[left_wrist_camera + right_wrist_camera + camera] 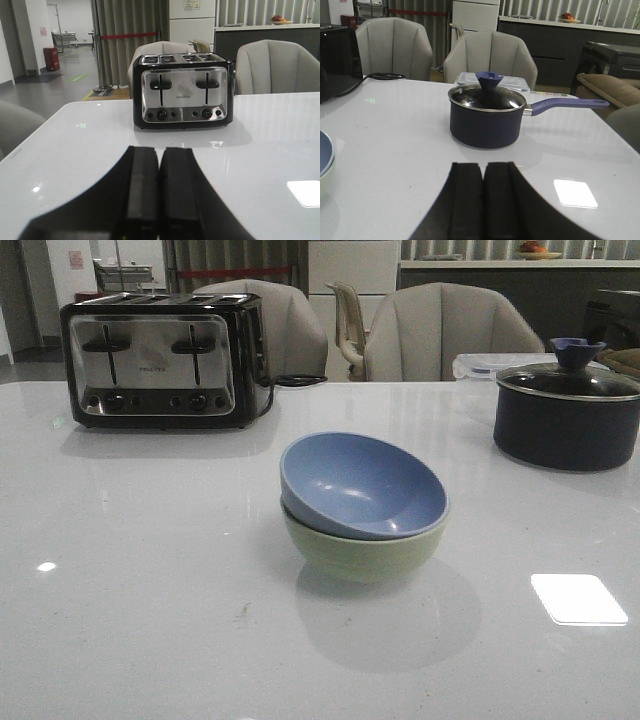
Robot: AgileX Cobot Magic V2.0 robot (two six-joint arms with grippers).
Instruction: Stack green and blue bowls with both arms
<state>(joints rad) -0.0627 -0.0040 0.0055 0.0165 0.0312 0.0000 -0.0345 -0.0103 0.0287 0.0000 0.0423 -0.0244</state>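
The dusty blue bowl (362,486) sits tilted inside the sage green bowl (362,548) at the middle of the white table (150,620). An edge of the stacked bowls (324,160) shows in the right wrist view. Neither arm shows in the front view. My left gripper (159,152) is shut and empty, low over the table, facing the toaster. My right gripper (483,167) is shut and empty, low over the table, facing the lidded pot, apart from the bowls.
A black and steel toaster (165,360) stands at the back left, with its cord trailing behind. A dark lidded pot (567,410) with a blue handle (567,104) stands at the back right. Grey chairs (445,335) line the far edge.
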